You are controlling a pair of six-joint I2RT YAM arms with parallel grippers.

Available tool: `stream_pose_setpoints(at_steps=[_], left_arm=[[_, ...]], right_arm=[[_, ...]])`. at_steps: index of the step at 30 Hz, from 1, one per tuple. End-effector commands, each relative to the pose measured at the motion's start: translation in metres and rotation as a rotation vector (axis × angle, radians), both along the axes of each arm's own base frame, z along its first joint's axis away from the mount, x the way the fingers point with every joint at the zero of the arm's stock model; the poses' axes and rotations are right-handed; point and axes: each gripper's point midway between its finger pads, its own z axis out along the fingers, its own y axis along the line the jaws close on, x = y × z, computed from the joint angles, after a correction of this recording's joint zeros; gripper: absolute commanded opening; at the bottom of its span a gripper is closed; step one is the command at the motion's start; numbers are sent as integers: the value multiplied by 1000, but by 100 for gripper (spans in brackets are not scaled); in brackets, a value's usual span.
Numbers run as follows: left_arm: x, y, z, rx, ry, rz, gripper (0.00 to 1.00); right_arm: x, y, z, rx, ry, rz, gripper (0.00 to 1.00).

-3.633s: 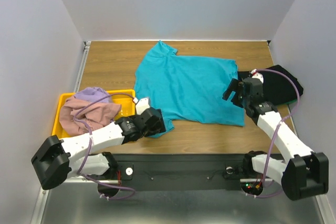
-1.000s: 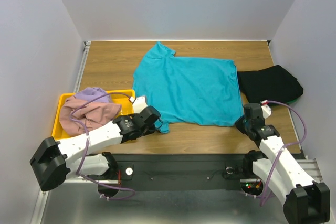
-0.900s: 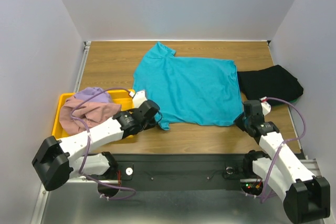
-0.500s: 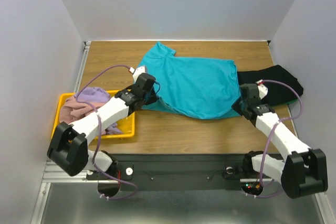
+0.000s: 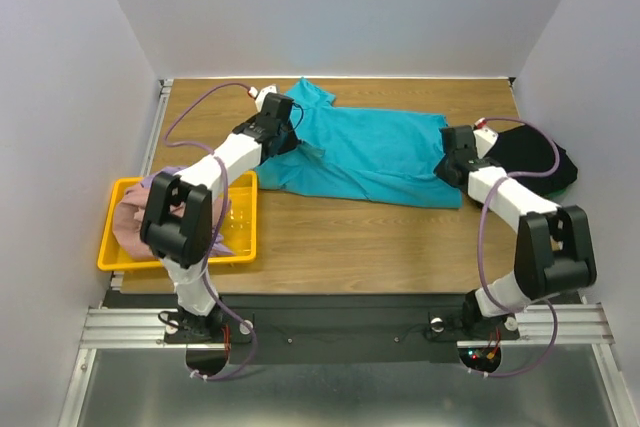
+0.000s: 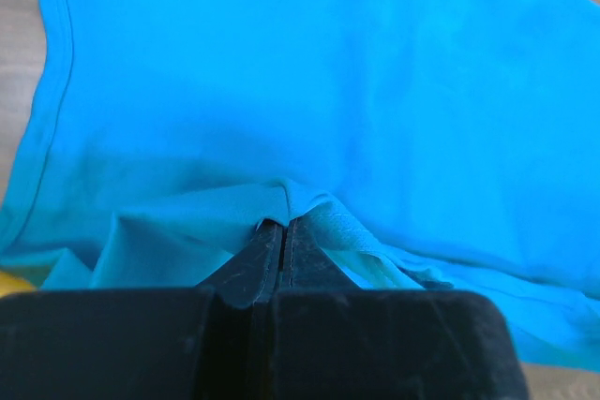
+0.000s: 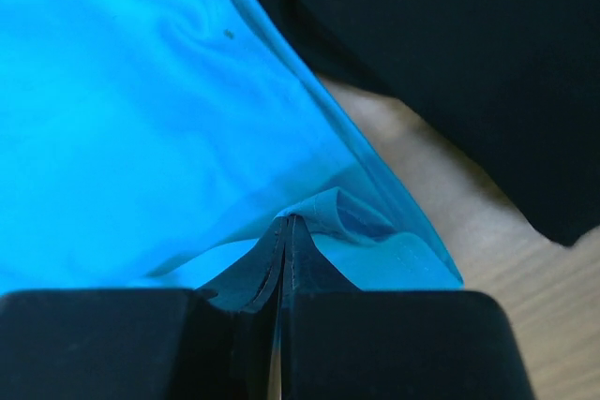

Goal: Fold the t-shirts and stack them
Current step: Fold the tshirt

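Observation:
A teal t-shirt (image 5: 370, 152) lies across the back of the wooden table, its near half folded over toward the far side. My left gripper (image 5: 287, 135) is shut on the shirt's left edge, pinching a ridge of teal cloth (image 6: 286, 201). My right gripper (image 5: 447, 162) is shut on the shirt's right edge, with a fold of teal fabric (image 7: 323, 208) between its jaws. A black t-shirt (image 5: 530, 157) lies folded at the right, just beyond the right gripper, and fills the upper right of the right wrist view (image 7: 450, 53). Pink and lavender shirts (image 5: 135, 212) are heaped in the tray.
A yellow tray (image 5: 240, 237) sits at the table's left front, holding the heaped shirts. White walls close in the table on three sides. Bare wood (image 5: 380, 247) shows in front of the teal shirt. Purple cables loop from both arms.
Both arms have swung from the table's front toward the back, carrying the teal shirt's near edge up and over the far half. Both grippers have shut on the cloth.

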Motion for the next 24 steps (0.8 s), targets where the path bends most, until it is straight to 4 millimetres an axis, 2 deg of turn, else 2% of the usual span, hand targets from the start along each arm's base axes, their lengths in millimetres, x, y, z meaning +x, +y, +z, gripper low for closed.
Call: stream_pose_setpoints(at_steps=[1,3,4,5,6,7,8,10,11,13,15,16,17,18,19,20,22,24], left_arm=[[34,0,13,10,-52,-14,0],[45,1,0,24,-41,-24,0],[53,1,2,30,-54,-18,0],[58,3,-7,44,-38,-5,4],[58,11,-12,61,-10,15,28],[64,15,-7,78,-23,39,45],[65,22,-11,89,-3,57,78],[68,23,-3,87,-25,62,96],[69,23,6,77,-43,65,99],[66,20,13,59,-56,48,99],[58,15,20,28,-69,30,99],[45,13,5,30,-37,16,99],[43,7,16,-4,-74,2,99],[36,3,10,-13,-66,-8,99],[24,0,-5,-22,-31,-28,99],[18,-5,-8,-34,-23,-42,99],[16,-9,-12,-59,-28,-47,99],[10,-10,-30,-62,11,-42,99]], right_arm=[[30,-18,12,-74,-57,-67,0],[40,-21,11,-88,-64,-78,0],[44,-22,14,-101,-72,-86,1],[46,-24,14,-109,-73,-86,9],[47,-23,15,-111,-73,-85,16],[51,-22,19,-114,-80,-68,24],[52,-19,20,-110,-80,-53,45],[53,-12,25,-86,-89,-10,66],[52,-10,26,-82,-88,5,82],[49,-2,29,-52,-93,49,100],[40,1,30,-31,-99,65,100],[36,8,27,-2,-93,96,100],[28,11,25,13,-90,118,100],[24,16,22,34,-85,141,100],[22,30,21,78,-85,209,100],[20,38,20,88,-81,262,100],[16,52,11,123,-76,331,100],[13,67,-6,176,-40,389,100]])
